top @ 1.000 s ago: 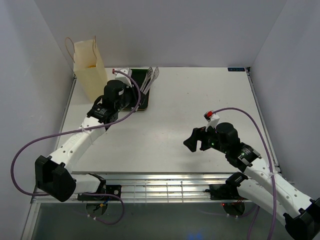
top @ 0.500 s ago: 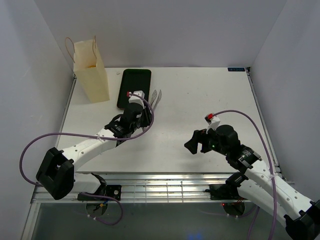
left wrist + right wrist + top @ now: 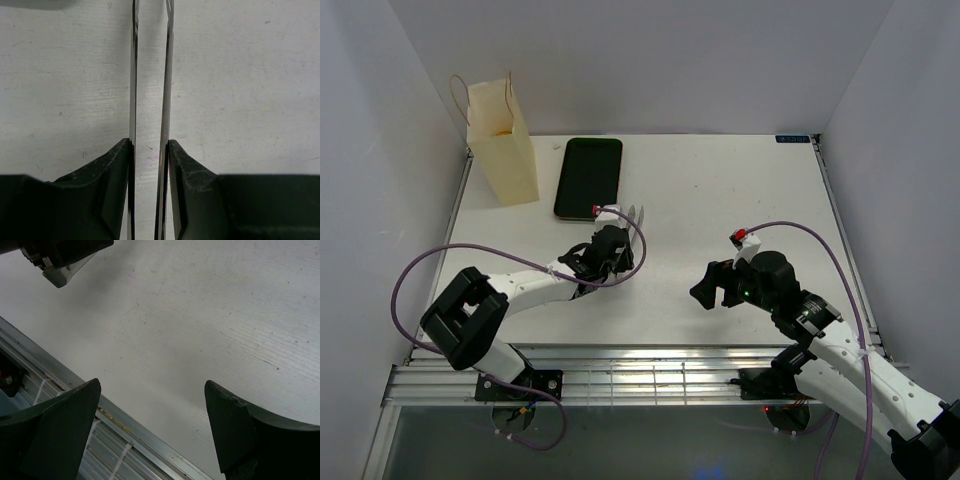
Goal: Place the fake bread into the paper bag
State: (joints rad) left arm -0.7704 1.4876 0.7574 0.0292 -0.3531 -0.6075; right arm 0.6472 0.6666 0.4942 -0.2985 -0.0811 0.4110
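Left gripper (image 3: 625,255) back off black tray (image 3: 588,176) — jaws nearly together, holding metal tongs

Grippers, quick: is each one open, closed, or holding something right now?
Left gripper: fingers all but closed, only a thin gap, metal tongs held between them.
Right gripper: fingers wide open, holding nothing.

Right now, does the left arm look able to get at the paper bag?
Probably yes. Only the flat black tray lies between the left hand and the paper bag, and the arm could pass over it. The bag is tall, so the hand would have to rise first.
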